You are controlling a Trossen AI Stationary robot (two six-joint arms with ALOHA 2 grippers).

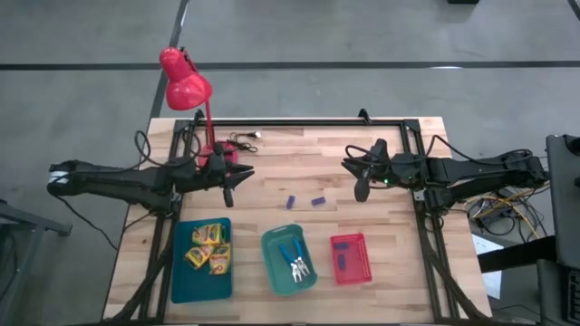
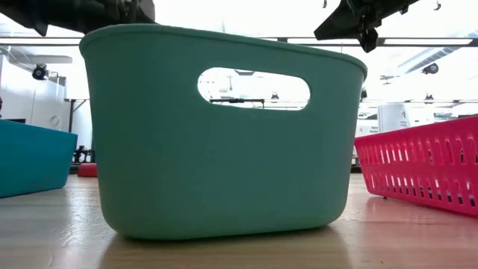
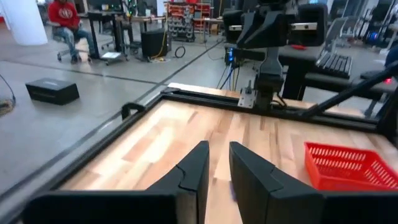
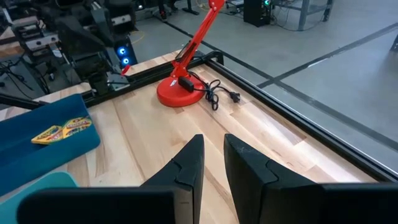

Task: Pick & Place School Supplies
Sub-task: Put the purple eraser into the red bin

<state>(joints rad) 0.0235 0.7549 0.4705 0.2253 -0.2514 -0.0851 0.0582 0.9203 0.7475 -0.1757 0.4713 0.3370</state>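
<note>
The wooden table [image 1: 299, 163] is made of light planks and has a black metal frame [image 1: 299, 122] along its edges. At the back left corner stands a red desk lamp [image 1: 186, 86] on a round base, with a black cable [image 1: 243, 140] beside it. Near the middle lie two small purple blocks [image 1: 291, 202], close to each other but apart. Along the front edge stand three trays in a row: a teal tray [image 1: 181, 281], a green tray [image 1: 272, 263] and a red tray [image 1: 358, 272].
</note>
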